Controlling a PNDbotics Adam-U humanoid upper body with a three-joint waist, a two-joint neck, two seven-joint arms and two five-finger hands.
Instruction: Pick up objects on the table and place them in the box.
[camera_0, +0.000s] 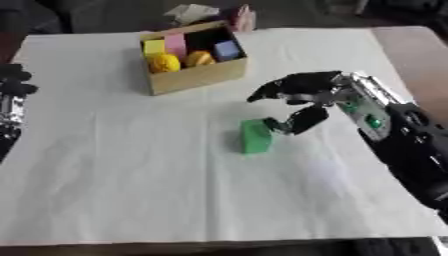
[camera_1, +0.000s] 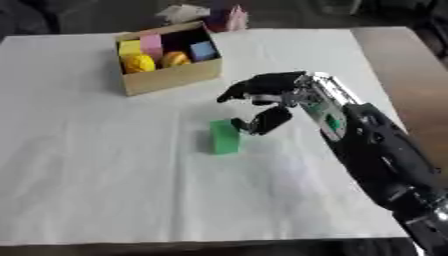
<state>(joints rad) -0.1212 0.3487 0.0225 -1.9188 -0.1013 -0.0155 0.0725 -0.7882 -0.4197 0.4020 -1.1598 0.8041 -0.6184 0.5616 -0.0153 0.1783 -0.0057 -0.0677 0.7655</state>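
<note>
White-covered table; cardboard box near far edge, several blocks already inside. Right hand open, thumb touching green block mid-table, fingers arched above. Left hand at left edge, fingers unclear. Best: lower, pinch block's sides squarely before lifting.

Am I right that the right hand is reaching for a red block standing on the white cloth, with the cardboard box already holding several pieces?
Not quite: the block is green, not red, as the left eye view shows. The right hand does reach for it on the white cloth, and the cardboard box already holds several pieces.
</note>
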